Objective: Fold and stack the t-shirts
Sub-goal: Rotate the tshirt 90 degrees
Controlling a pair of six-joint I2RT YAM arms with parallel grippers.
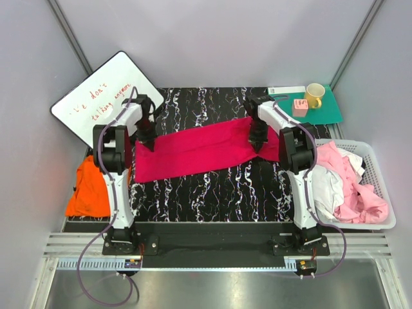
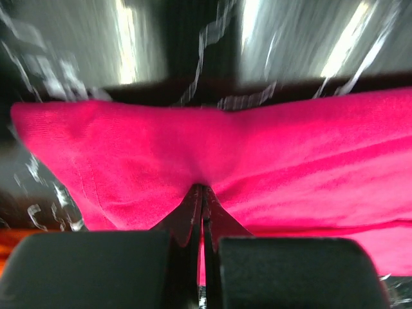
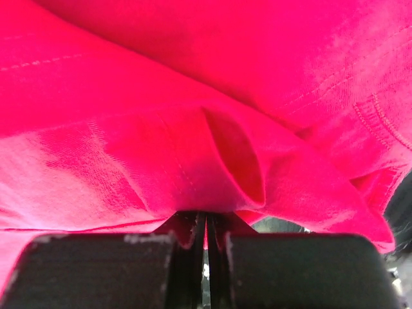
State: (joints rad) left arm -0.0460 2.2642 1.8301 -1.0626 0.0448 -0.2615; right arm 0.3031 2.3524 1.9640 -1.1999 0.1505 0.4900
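Note:
The magenta-red t-shirt [image 1: 199, 149] lies as a long folded band across the black marbled table [image 1: 212, 187]. My left gripper [image 1: 148, 140] is shut on its left end; the left wrist view shows the cloth [image 2: 257, 161] pinched at the closed tips [image 2: 203, 188]. My right gripper [image 1: 257, 143] is shut on the cloth near its right end, with the fabric [image 3: 161, 129] bunched over the closed tips [image 3: 207, 215]. An orange t-shirt [image 1: 90, 190] lies at the table's left edge. Pale pink [image 1: 364, 199] and white [image 1: 328, 187] shirts sit in the basket.
A white laundry basket [image 1: 380, 161] stands at the right. A whiteboard [image 1: 106, 96] with red writing leans at the back left. A green mat [image 1: 325, 109] at the back right holds a yellow mug [image 1: 314, 94] and a pink block [image 1: 300, 107].

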